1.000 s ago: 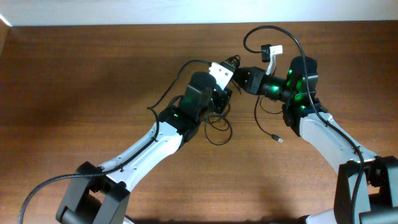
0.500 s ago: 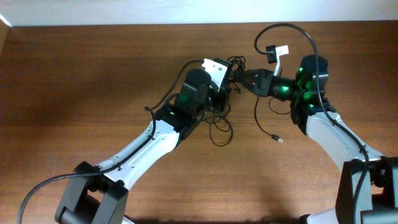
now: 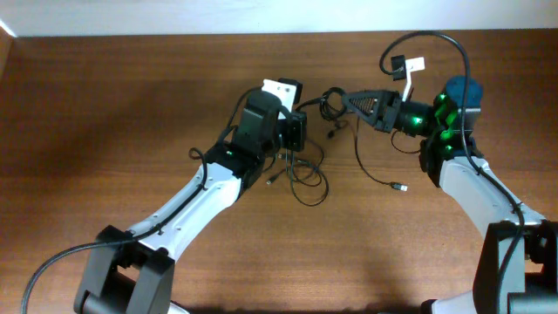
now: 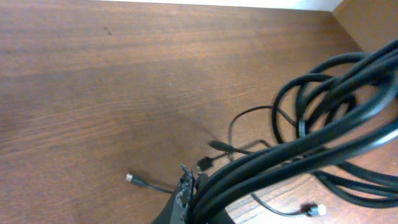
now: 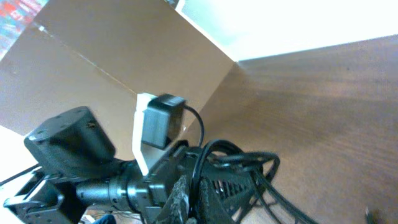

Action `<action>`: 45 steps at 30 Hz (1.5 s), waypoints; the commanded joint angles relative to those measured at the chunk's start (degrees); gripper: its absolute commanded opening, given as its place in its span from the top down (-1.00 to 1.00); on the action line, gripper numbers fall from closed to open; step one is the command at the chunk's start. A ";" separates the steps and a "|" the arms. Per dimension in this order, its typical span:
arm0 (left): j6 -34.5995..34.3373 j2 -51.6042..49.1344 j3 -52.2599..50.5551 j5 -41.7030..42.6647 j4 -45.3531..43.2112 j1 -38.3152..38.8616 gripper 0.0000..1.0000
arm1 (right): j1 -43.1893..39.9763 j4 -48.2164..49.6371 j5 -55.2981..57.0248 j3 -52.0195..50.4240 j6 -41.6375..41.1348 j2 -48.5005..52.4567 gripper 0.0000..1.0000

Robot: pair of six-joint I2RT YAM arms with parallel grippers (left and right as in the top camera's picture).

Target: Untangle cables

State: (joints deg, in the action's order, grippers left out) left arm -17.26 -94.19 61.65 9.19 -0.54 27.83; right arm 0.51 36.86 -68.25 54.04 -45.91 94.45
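Note:
The cables (image 3: 307, 174) are thin black cords in a loose tangle held up above the wooden table between my two arms. My left gripper (image 3: 300, 131) is shut on a bundle of several strands, which rises from its jaws (image 4: 194, 186) in the left wrist view as cable loops (image 4: 323, 118). My right gripper (image 3: 335, 97) is shut on several thin cable strands (image 5: 200, 168) just right of the left gripper. One cable trails right to a small plug (image 3: 399, 187). Other plugs hang above the table (image 4: 131, 178) (image 4: 319, 210).
The table (image 3: 105, 113) is brown wood with a pale wall along its far edge. The left arm and its white camera mount (image 5: 152, 124) fill the lower left of the right wrist view. A thicker robot cable (image 3: 427, 44) arcs above the right wrist.
The right gripper has pulled right and the left gripper has drawn back left, so the grippers are farther apart. The cable bundle spreads between them and the loose plug has moved right.

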 commanded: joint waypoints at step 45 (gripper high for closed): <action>38.38 4.02 0.02 -1.79 -3.30 -1.70 1.00 | -0.52 -3.74 -3.52 0.26 -8.50 -0.76 -0.25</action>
State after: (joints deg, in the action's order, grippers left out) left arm 20.43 -92.14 61.71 14.31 -3.22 26.17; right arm -0.23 33.15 -70.41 53.82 -55.24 94.32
